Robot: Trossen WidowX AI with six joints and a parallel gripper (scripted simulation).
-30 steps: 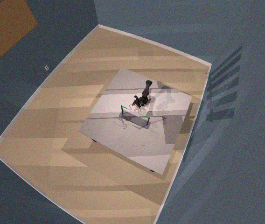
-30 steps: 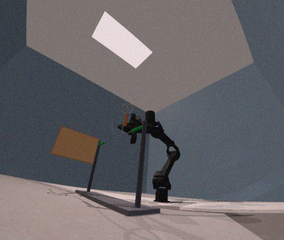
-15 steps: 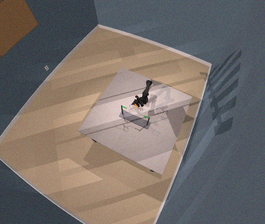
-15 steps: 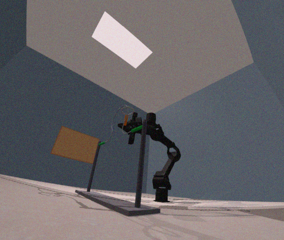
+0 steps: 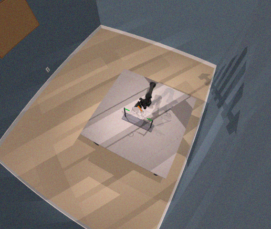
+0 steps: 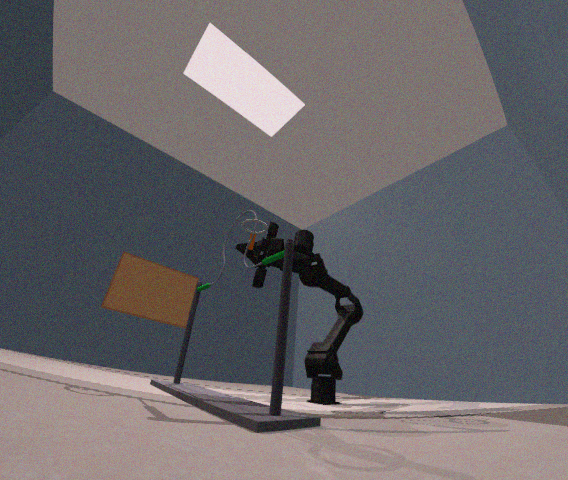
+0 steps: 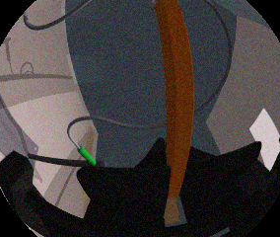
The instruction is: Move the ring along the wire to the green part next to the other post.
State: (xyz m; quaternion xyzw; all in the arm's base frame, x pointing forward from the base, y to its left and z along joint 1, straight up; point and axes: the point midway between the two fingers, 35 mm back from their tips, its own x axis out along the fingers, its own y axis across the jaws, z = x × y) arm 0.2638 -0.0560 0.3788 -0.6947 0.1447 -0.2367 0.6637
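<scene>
My gripper is shut on the orange handle. In the exterior view the ring is above the handle, tilted, near the top of the grey wire. The wire's upper bend meets the ring's outline there; their clearance cannot be told. One green part is by the far post; the other green part is by the near post. The ring is away from both.
The posts stand on a dark base on the pale table. The near post overlaps part of the arm in the exterior view. Grey wire bends pass close around the gripper in that view. Shadows cross the table.
</scene>
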